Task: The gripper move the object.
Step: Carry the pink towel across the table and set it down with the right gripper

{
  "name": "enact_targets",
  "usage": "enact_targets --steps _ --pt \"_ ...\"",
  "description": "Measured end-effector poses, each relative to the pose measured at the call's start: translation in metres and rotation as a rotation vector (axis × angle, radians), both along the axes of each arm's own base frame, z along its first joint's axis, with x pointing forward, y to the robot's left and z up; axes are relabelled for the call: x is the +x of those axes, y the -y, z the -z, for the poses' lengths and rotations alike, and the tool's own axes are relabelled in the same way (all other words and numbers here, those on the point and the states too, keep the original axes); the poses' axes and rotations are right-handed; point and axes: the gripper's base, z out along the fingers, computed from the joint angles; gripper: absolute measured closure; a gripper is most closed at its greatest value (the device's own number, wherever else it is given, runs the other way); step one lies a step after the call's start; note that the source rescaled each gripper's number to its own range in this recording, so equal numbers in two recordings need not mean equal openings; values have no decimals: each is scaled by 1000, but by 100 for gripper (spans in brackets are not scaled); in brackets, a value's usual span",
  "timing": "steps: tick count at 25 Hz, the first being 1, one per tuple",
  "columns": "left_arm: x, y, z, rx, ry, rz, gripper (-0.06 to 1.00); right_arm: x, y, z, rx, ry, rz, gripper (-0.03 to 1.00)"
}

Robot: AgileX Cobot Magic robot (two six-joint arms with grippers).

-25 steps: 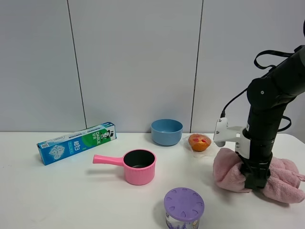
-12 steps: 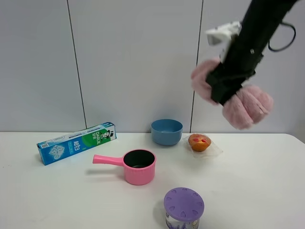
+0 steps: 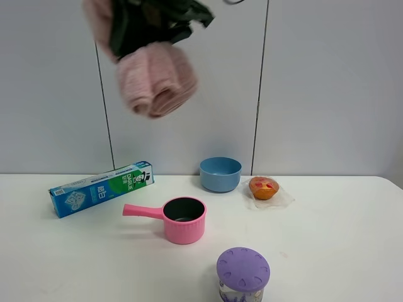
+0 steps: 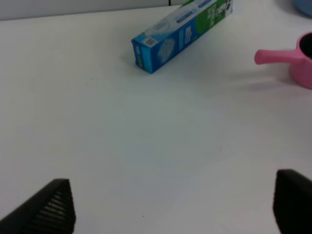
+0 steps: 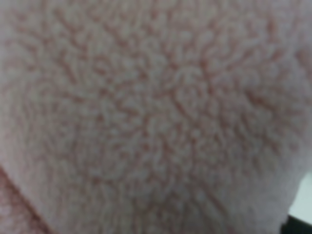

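White tabletop (image 3: pixel 327 251) far below, the gripper (image 3: pixel 141 28), fingers pinching the towel bundle (image 3: pixel 154 78) mid-roll, holds it high above the saucepan (image 3: pixel 184 219), presumably for clearance.

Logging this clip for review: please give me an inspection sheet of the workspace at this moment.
Surface: white table, no spills seen.
Job's things: towel in the air, high over the table's left half, blurred.
Clutter: toothpaste box, saucepan, bowl, wrapped muffin and lidded jar, all on the table, apart from each other.
Grippers: right gripper shut on the towel; left gripper open, holding nothing, over the table.
Cables: a bit of the arm's black cable at the top edge of the view.
Surroundings: grey panelled wall.
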Motion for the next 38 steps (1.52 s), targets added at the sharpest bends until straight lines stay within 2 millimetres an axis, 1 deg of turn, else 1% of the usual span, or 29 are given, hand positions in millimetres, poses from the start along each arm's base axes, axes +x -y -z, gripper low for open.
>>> enact_targets --steps 2,4,6,9,11,13,15,18,21,26,30,33,35,36,37,38 --pt "0 0 0 0 0 0 -6 2 -24 26 52 -83 -7 97" --pt "0 0 0 0 0 0 -6 8 -45 55 120 -177 20 97" --pt "0 0 0 0 0 0 -6 14 -61 80 182 -268 64 97" --pt "0 0 0 0 0 0 -6 24 -76 123 228 -393 135 97" --pt "0 0 0 0 0 0 -6 26 -84 152 215 -468 167 97" --pt "0 0 0 0 0 0 -6 24 -91 175 192 -518 180 97" --pt "0 0 0 0 0 0 -6 21 -97 193 173 -557 189 97" --pt "0 0 0 0 0 0 -6 19 -102 208 180 -597 228 97" --pt "0 0 0 0 0 0 -6 23 -103 220 201 -621 293 97" --pt "0 0 0 0 0 0 -6 28 -103 239 182 -605 324 97" --pt "0 0 0 0 0 0 -6 28 -103 257 157 -631 350 97" --pt "0 0 0 0 0 0 -6 28 -102 265 143 -635 354 97" --pt "0 0 0 0 0 0 -6 28 -102 266 141 -635 355 97" --pt "0 0 0 0 0 0 -6 28 -102 266 143 -634 356 96" --pt "0 0 0 0 0 0 -6 28 -102 266 143 -634 356 89" --pt "0 0 0 0 0 0 -6 28 -102 266 143 -636 358 80"
